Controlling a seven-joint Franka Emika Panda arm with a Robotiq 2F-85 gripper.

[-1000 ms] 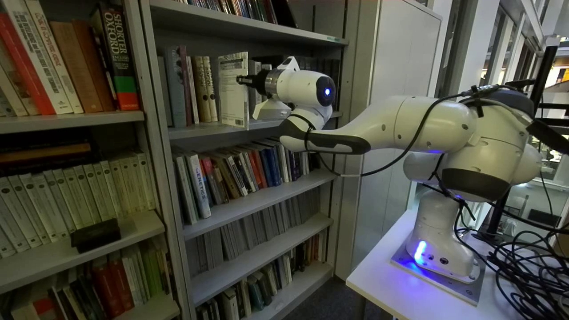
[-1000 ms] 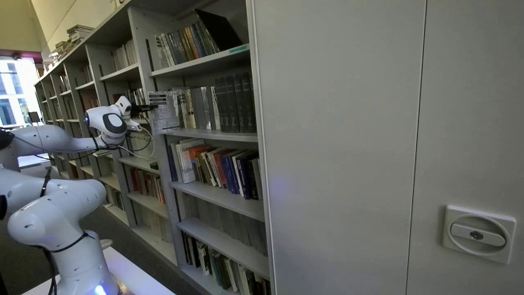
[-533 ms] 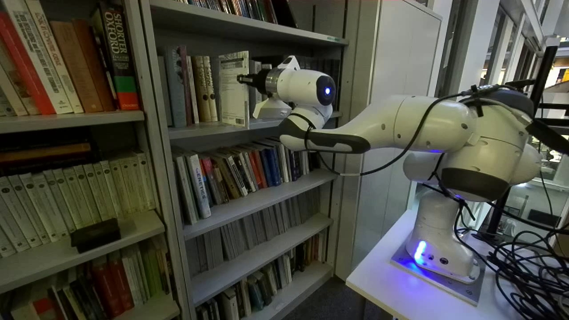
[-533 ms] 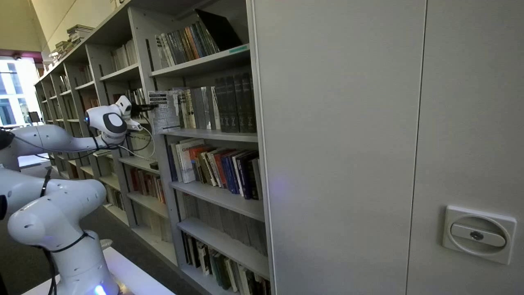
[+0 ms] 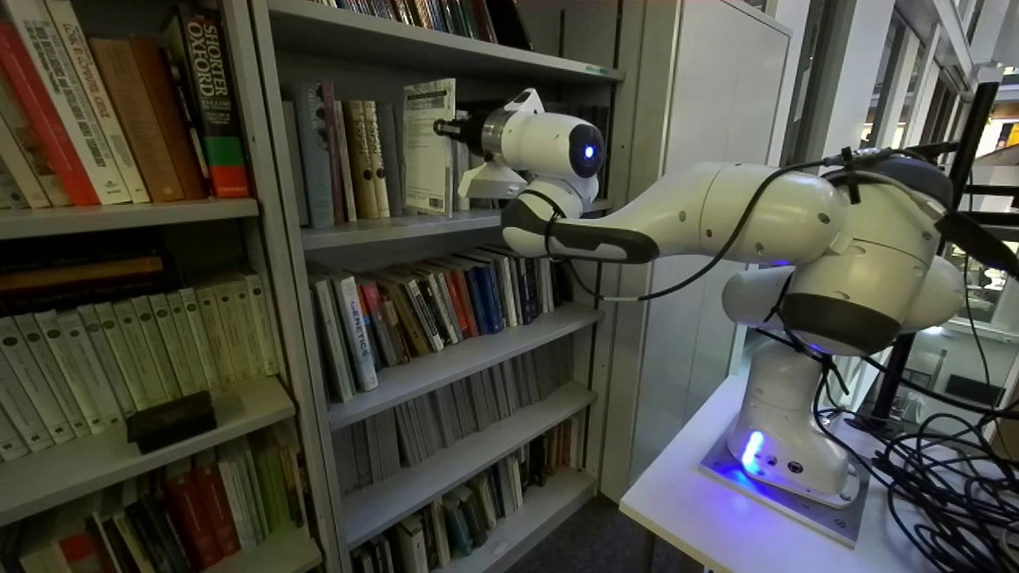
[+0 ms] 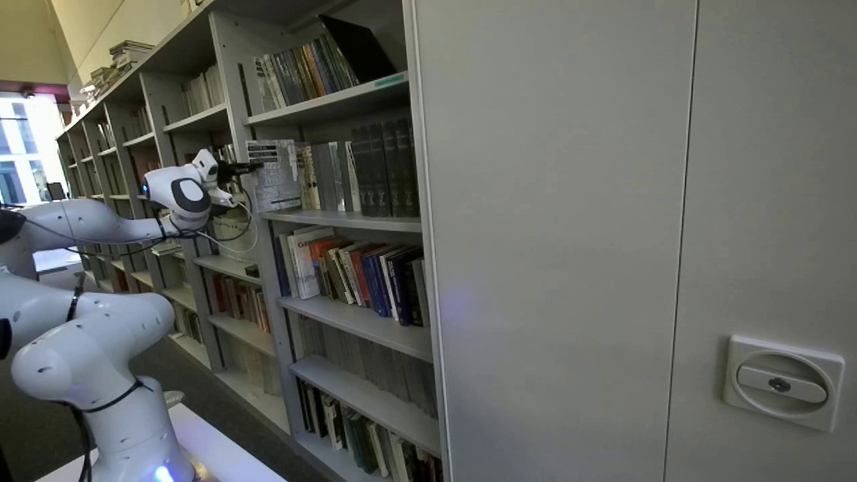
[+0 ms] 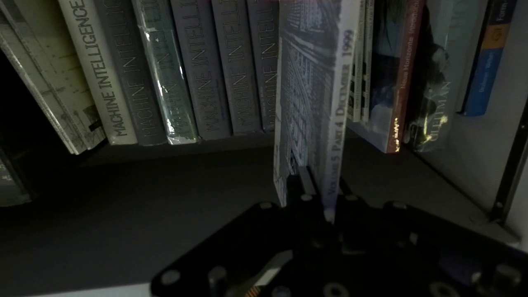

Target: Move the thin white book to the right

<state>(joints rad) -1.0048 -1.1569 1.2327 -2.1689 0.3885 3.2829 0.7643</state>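
At the front of the shelf (image 5: 358, 233), your gripper (image 7: 325, 189) is clamped on the thin white book (image 5: 428, 151), high on its spine (image 7: 338, 119), likely to keep it upright and clear of neighbouring books (image 7: 202, 82) for the sideways move. Only the wrist view shows the fingers (image 7: 295, 189) astride the lettered spine; no view settles whether it touches the shelf.

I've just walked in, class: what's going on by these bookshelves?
A robot arm has its gripper shut on the thin white book, gripping it by the spine. The book is roughly upright and juts out beyond the other books in its row. Whether it touches the shelf below, I cannot tell.
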